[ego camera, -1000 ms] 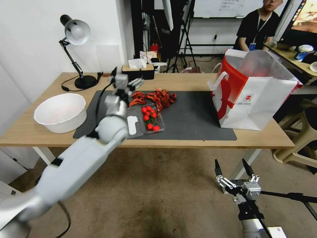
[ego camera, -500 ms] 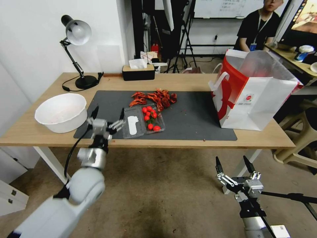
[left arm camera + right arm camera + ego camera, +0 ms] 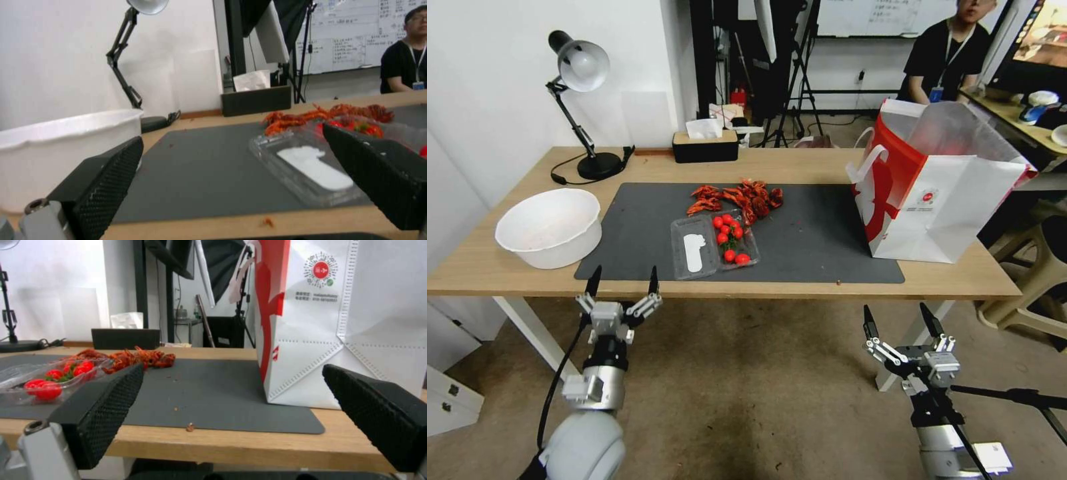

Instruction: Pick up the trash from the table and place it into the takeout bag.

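Left gripper [image 3: 622,283] is held at the near table [image 3: 934,285] edge, fingers spread, nothing grasped; right gripper [image 3: 902,321] is likewise held before the table, spread wide and empty. Takeout bag [image 3: 954,213] stands upright and open on the right end of the dark mat [image 3: 827,240]. Listed cups and can are not seen on the table; inside of the bag cannot be judged. Left on the mat: a clear open clamshell [image 3: 697,248] with cherry tomatoes [image 3: 730,237]; just behind it, touching, a pile of red crayfish shells [image 3: 740,197]. A white basin [image 3: 550,227] sits apart, left. Judgement: task late-stage; remaining scraps not yet collected.
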Robot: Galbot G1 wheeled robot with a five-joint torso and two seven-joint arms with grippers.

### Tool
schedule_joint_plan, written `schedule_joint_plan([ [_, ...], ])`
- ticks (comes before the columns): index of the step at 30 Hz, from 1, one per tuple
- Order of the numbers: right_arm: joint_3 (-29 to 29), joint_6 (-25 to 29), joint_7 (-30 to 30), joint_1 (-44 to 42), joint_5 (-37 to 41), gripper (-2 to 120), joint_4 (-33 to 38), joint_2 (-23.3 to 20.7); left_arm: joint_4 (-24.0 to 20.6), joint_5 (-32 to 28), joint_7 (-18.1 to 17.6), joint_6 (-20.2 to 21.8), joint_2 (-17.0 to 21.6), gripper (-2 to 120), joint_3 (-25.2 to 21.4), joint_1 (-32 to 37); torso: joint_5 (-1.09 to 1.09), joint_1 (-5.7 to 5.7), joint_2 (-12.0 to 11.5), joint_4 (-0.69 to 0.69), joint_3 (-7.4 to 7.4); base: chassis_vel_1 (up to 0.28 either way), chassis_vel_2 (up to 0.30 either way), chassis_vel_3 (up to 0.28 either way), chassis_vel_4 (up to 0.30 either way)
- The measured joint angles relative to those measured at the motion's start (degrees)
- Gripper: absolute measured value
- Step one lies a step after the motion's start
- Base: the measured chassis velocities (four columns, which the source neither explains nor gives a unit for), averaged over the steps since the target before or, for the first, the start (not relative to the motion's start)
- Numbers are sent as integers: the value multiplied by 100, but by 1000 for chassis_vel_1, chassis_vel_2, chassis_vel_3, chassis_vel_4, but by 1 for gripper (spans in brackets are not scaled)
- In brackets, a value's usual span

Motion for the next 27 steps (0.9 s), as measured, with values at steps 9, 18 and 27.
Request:
schedule_joint_plan([
  [9, -79, -229, -3, 60, 17, 100, -27, -4, 100, 12, 179, -285, -82, 100, -90, 311, 0, 1, -1, -2, 0, 0, 0, 0, 0],
  [18, -102, -262, 5, 167, 17, 100, -75, 10, 145, -122, 325, -362, -105, 100, -109, 391, 0, 1, -1, 0, 0, 0, 0, 0, 0],
  [27, -99, -257, 9, 168, 13, 100, -78, 11, 148, -130, 326, -362, -100, 100, -105, 380, 0, 1, -1, 0, 1, 0, 0, 0, 0],
])
